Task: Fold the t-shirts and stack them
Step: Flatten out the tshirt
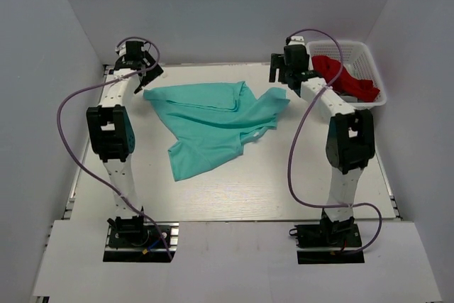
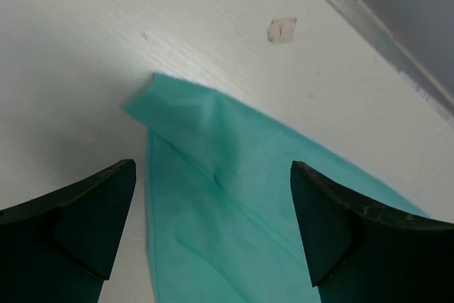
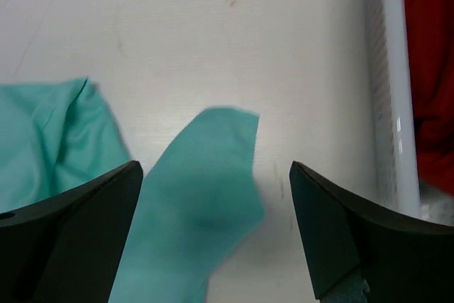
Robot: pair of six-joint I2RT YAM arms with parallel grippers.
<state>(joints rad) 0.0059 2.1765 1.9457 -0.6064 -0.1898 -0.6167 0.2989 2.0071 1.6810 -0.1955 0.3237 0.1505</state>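
On the worktop (image 1: 234, 189), the shirt (image 1: 213, 122) lies rumpled between the arms. Left gripper (image 2: 213, 167) jaws stand wide apart over one corner, holding nothing; right gripper (image 3: 216, 167) jaws likewise gape over another, empty.

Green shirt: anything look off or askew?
Yes. The green shirt lies crooked and bunched on the table, layers overlapping unevenly, one flap pointing toward the basket; not a tidy fold. The left gripper and right gripper are open over its far corners. Small chipped mark on the table near the back edge.
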